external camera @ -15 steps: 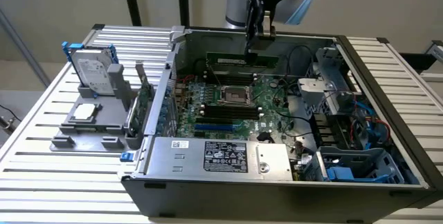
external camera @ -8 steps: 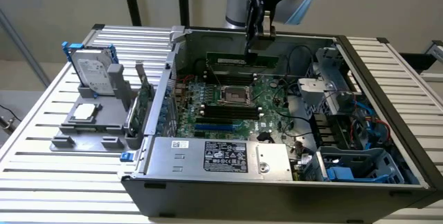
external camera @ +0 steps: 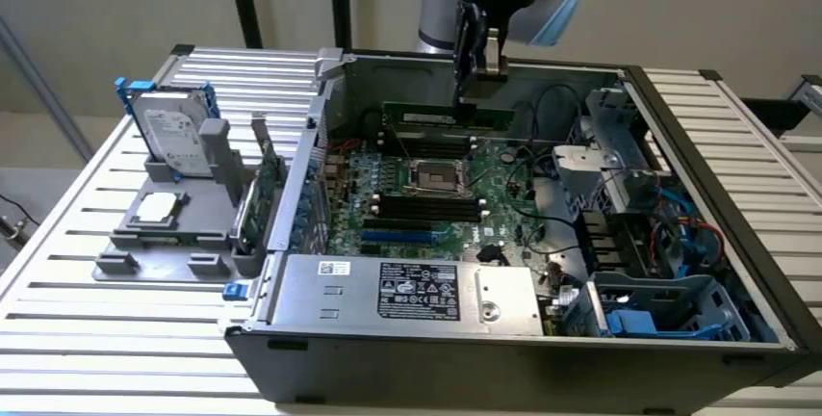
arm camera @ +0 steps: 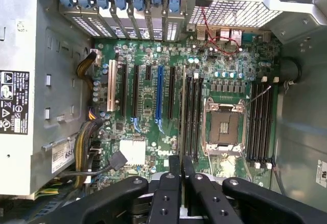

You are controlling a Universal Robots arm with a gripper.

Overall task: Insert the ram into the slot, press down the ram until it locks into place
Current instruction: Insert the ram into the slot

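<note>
Above the open computer case [external camera: 540, 339], the gripper [external camera: 465, 93] hangs over the far half of the motherboard [external camera: 501, 214]. Fingers are drawn almost together, pinching the top edge of the ram [external camera: 430, 116]. The stick is level, its long side running across the case, with a row of dark chips along its face. It is clear of the board and not seated in anything.

Wrist view: the two fingers [arm camera: 171, 180] stand side by side with only a thin gap between them, and the gripper [arm camera: 181, 164] points down at the motherboard [arm camera: 148, 101]. A group of black slots [arm camera: 192, 119] lies just beside the processor socket [arm camera: 223, 127], and a second group [arm camera: 260, 122] lies on the socket's other side. All look empty. Cannot tell which slot the stick is lined up with.

Exterior view: black slots [external camera: 424, 209] sit between the processor socket [external camera: 432, 177] and the short blue slot [external camera: 398, 236]. The power supply [external camera: 411, 286] fills the near end of the case. On the slatted table [external camera: 77, 358], toward the exterior view's left, a hard drive [external camera: 173, 137] stands in a grey holder [external camera: 161, 233].
</note>
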